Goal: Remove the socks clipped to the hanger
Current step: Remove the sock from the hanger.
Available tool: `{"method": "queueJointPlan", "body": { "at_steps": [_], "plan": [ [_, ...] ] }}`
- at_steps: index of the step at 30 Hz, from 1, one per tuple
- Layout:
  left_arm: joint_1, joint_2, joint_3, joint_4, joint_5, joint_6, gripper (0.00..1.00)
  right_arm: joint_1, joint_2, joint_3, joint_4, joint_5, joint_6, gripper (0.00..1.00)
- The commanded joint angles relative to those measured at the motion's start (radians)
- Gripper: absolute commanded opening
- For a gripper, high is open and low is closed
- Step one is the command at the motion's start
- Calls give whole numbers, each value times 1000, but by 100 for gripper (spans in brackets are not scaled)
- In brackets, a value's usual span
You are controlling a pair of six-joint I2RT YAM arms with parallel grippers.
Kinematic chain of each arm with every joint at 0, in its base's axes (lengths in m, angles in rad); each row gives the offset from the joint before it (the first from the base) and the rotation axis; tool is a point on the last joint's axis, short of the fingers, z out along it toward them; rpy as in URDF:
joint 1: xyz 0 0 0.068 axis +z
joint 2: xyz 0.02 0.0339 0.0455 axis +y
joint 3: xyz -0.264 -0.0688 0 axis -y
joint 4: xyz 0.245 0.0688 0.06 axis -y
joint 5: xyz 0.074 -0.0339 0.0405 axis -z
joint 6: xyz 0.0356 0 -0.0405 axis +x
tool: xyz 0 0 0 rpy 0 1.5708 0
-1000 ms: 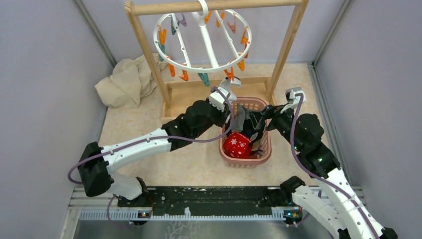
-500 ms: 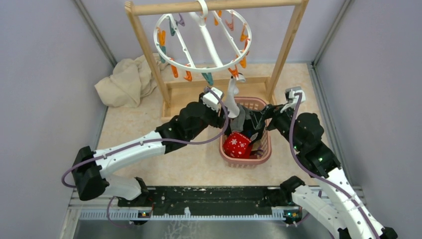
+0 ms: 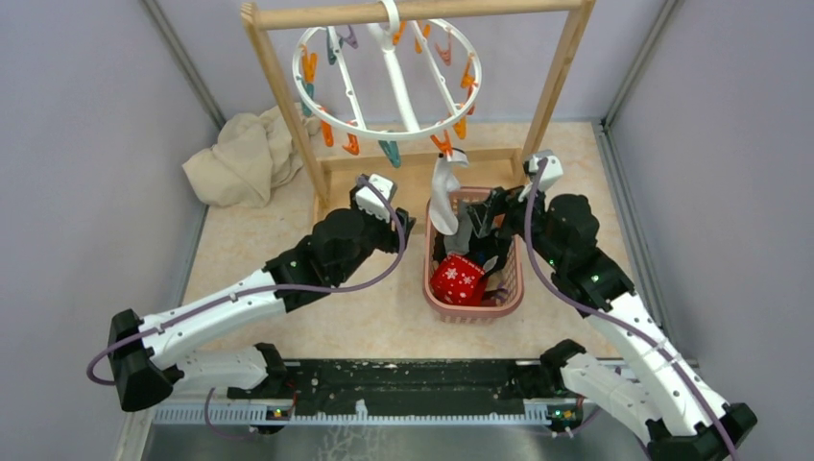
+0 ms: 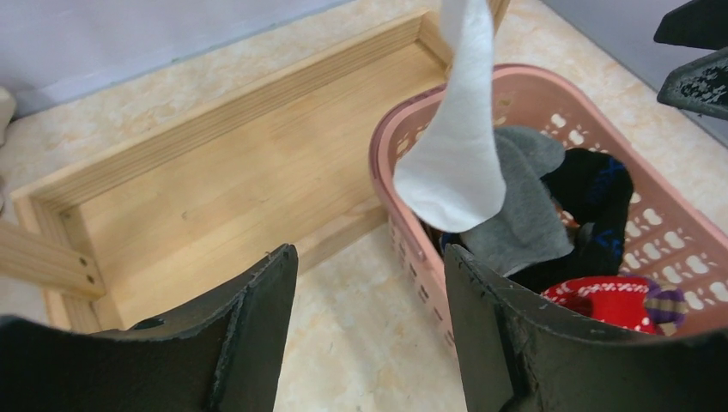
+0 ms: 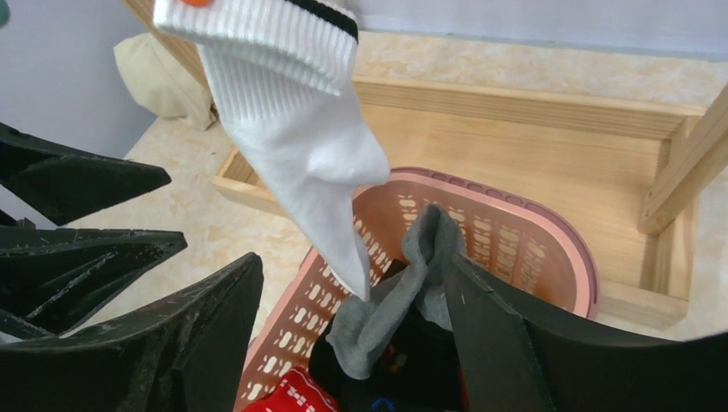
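Observation:
The hanger (image 3: 389, 72), a white ring with orange and teal clips, hangs from the wooden rack. One white sock (image 3: 444, 197) with a black-striped cuff (image 5: 300, 137) dangles from an orange clip over the pink basket's far left corner. My left gripper (image 3: 411, 229) is left of the basket, open and empty (image 4: 369, 292). My right gripper (image 3: 480, 219) hovers open over the basket (image 5: 343, 309). A grey sock (image 5: 386, 309) lies bunched in the basket below it. Black (image 4: 592, 189) and red (image 4: 614, 296) socks lie in the basket.
The pink lattice basket (image 3: 509, 298) sits on the floor in front of the wooden rack (image 3: 278, 106), whose base frame (image 4: 215, 172) lies behind my left gripper. A beige cloth (image 3: 240, 154) is heaped at the back left. Walls close in on both sides.
My left gripper opened, let go of the white sock and drew back to the left. The sock now hangs free from its clip. My right gripper shifted slightly left and farther back.

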Motion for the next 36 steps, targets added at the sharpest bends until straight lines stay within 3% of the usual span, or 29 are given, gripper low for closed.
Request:
{"method": "queueJointPlan", "body": {
  "at_steps": [1,6,12,17,32,36],
  "plan": [
    [-6,-46,-25,-72,-77,-42,70,-2,6,-44,138,-61,-6,74],
    [-4,-63,-37,-119,-110,-71,70,80,15,-127,249,10,-13,68],
    [-4,-89,-53,-136,-130,-88,71,316,69,-155,353,274,-122,66],
    [-4,-109,-61,-145,-136,-93,71,356,128,-151,378,473,-116,69],
    [-4,-140,-76,-156,-133,-95,71,354,353,-27,485,512,-129,70],
    [-5,-144,-80,-156,-125,-98,70,344,377,-1,496,498,-128,61]
  ]
}}
